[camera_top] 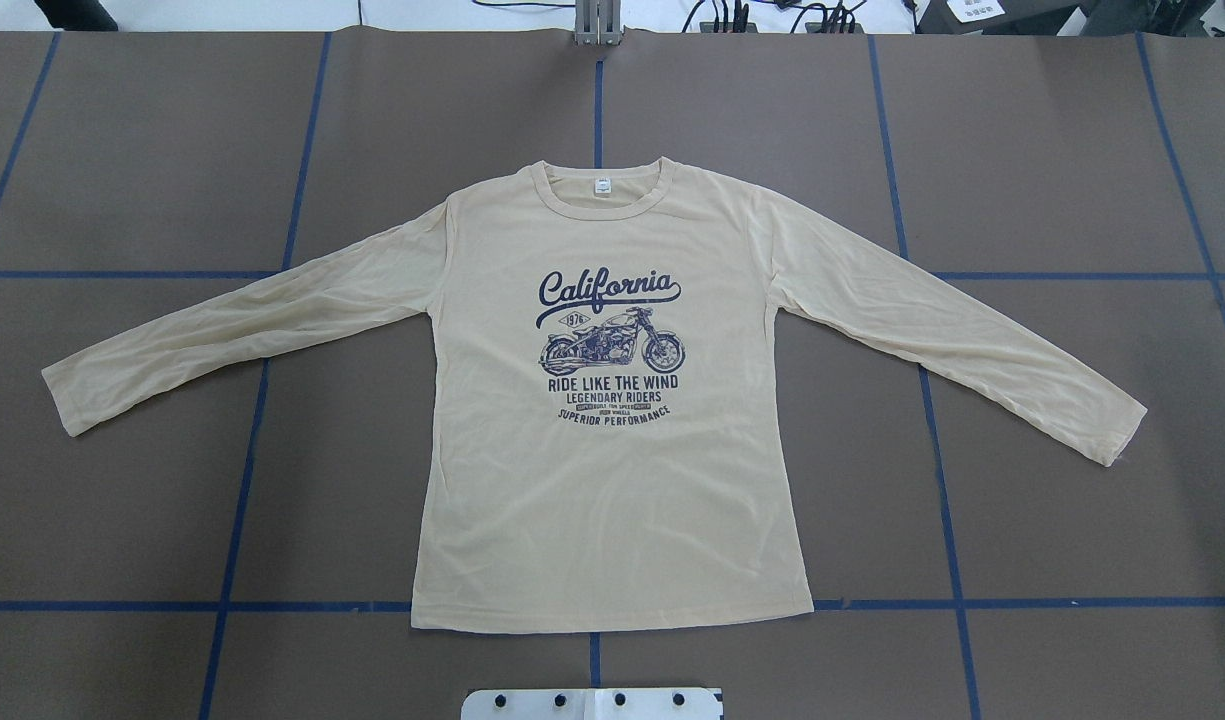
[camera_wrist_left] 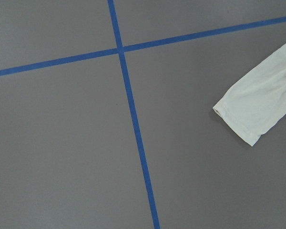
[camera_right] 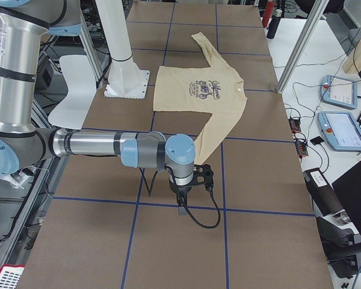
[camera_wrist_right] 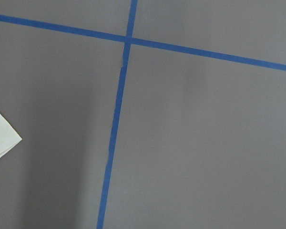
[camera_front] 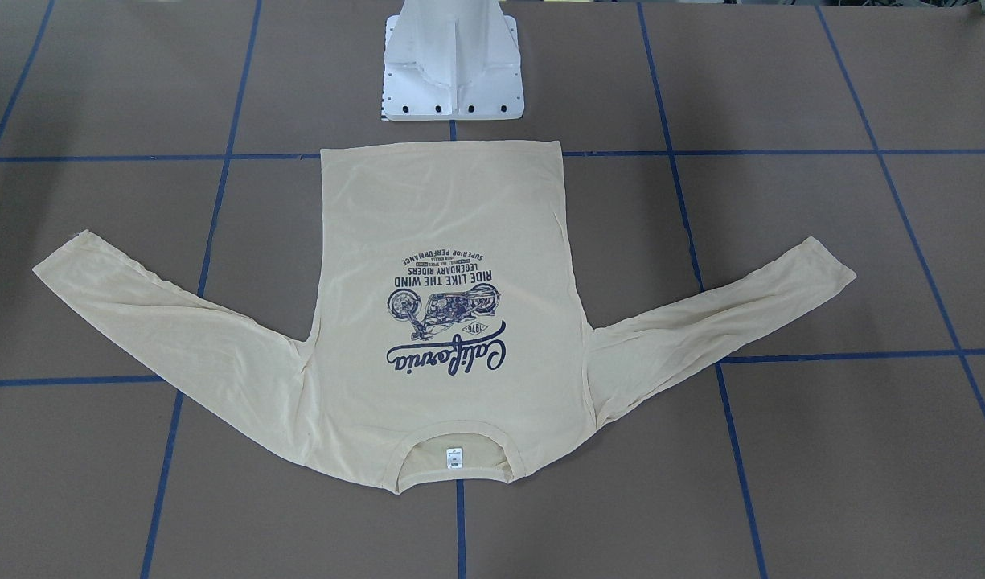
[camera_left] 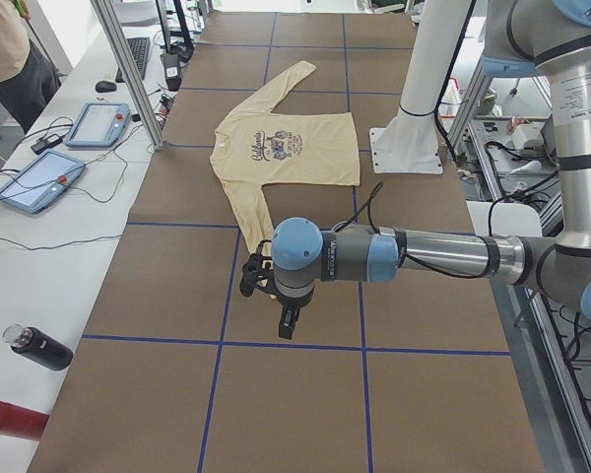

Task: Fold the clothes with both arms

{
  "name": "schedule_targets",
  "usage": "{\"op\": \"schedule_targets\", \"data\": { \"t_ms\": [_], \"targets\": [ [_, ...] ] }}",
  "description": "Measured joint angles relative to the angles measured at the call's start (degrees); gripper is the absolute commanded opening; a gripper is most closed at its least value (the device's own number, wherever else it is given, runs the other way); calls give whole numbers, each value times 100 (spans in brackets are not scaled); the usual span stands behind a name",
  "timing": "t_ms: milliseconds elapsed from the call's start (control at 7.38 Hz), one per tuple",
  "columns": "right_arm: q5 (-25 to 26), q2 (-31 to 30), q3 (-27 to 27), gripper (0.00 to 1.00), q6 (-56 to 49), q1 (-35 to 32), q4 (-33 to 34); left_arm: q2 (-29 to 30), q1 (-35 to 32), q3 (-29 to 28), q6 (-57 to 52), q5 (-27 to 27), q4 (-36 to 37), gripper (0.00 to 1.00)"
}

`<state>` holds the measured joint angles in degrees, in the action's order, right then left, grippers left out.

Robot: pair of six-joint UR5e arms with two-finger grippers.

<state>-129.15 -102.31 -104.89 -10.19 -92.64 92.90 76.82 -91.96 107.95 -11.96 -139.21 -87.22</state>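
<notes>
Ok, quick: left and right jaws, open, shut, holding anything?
Left gripper: open or shut, cannot tell, it shows only in a side view; holding nothing.
Right gripper: open or shut, cannot tell, same reason; holding nothing.
The shirt lies flat, in neither gripper.

Cream shirt (camera_top: 612, 520) flat, print up, L arm (camera_left: 433, 254), R arm (camera_right: 90, 144) near cuffs

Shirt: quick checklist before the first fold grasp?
1. Shirt flat, print up: ok.
2. Left sleeve and right sleeve spread out, not doubled over: ok.
3. Left gripper off the cloth, beside left cuff: ok.
4. Right gripper off the cloth, beside right cuff: ok.
5. Both grippers open: cannot tell.
</notes>
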Motion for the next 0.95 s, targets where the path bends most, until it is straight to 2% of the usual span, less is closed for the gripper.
{"op": "schedule_targets", "data": {
  "t_ms": [406, 677, 948],
  "targets": [
    [-27, 0, -184, 100, -5, 0, -2, 0, -2, 199, -26, 5, -35, 100],
    [-181, 19, -382, 100, 34, 5, -201, 42, -6, 567, 0, -3, -126, 100],
    [-518, 44, -421, 100, 81, 8, -1248, 240, -6, 685, 16, -8, -484, 100]
  ]
}}
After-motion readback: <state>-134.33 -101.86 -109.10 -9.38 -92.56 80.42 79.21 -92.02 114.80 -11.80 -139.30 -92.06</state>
